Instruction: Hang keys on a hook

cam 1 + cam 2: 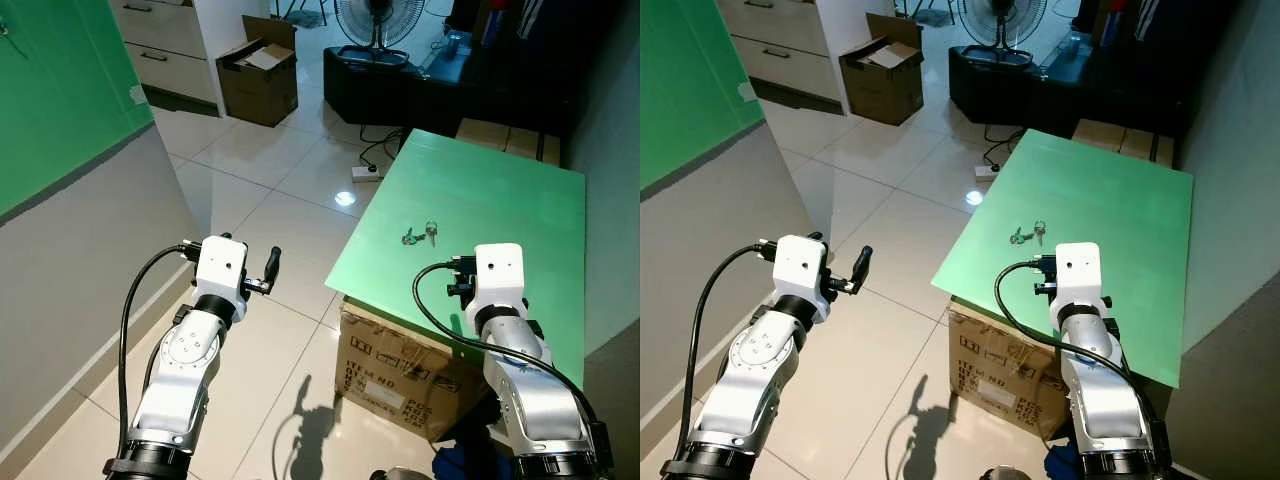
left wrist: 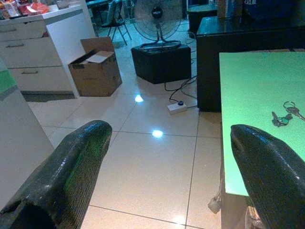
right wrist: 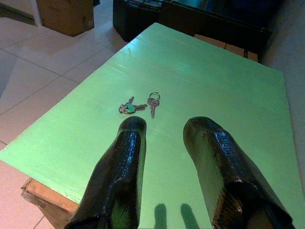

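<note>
Two arms reach forward in front of you, and going from left to right you first meet the green-and-grey wall panel (image 1: pixel 60 130) along the left side, then the left gripper (image 1: pixel 270 268), which hangs over the pale tiled floor (image 1: pixel 270 190) with its black fingers (image 2: pixel 71 167) spread wide apart and nothing between them. Beyond it, across the tiles, you can see an open cardboard box (image 1: pixel 258 75) beside white drawers (image 1: pixel 165 45), a white power strip (image 1: pixel 367 172) on the floor, and a standing fan (image 1: pixel 378 25) on a black base. Next comes the green tabletop (image 1: pixel 500 200), resting on a printed cardboard carton (image 1: pixel 400 375). On that green surface lie the keys (image 3: pixel 139 105), two small bunches just beside each other, one with a green-capped key and one on a ring, lying flat near the middle of the board towards its left edge. Your right gripper (image 3: pixel 164 129) hovers above the near part of the tabletop, its fingers (image 3: pixel 214 162) parted and empty, with the keys a little ahead of the fingertips and not touched.
</note>
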Available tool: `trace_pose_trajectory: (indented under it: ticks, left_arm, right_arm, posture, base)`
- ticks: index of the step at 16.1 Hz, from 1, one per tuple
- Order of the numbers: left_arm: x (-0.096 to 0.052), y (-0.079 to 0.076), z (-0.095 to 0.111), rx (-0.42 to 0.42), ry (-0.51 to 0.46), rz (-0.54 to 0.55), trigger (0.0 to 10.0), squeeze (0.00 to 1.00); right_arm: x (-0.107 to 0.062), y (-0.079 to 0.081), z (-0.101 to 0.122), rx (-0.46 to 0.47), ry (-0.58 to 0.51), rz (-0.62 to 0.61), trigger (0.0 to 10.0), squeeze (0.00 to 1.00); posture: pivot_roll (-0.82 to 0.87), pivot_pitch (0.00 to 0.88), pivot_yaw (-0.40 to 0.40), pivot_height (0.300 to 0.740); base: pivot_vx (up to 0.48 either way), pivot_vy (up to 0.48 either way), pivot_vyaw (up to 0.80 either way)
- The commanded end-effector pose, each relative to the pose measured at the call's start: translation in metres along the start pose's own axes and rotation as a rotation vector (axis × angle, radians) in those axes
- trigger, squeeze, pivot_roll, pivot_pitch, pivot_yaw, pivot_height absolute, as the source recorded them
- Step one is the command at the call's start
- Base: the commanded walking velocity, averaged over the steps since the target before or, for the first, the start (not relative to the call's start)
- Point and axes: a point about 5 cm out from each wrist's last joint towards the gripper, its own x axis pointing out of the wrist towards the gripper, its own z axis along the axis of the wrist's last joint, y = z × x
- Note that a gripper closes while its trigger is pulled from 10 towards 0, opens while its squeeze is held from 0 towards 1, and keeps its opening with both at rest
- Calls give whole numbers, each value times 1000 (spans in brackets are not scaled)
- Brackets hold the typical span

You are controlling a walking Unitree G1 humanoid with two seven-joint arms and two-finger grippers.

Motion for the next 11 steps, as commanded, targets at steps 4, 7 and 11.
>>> trace_pose_trajectory:
  ticks: [4, 7, 11]
  left_arm:
    - [-1, 3, 3, 14, -7, 10, 10000, 0]
    - [-1, 3, 3, 14, -7, 10, 10000, 0]
    - [9, 4, 15, 8, -59, -15, 10000, 0]
  right_arm:
    - [0, 1, 0, -9, 12, 3, 10000, 0]
    - [0, 1, 0, -9, 12, 3, 10000, 0]
    - [2, 18, 12, -65, -113, 94, 10000, 0]
  posture:
    - [-62, 0, 13, 740]
    - [-62, 0, 13, 740]
    - [-65, 0, 36, 740]
  base:
    - [0, 0, 0]
    - [0, 0, 0]
    - [0, 0, 0]
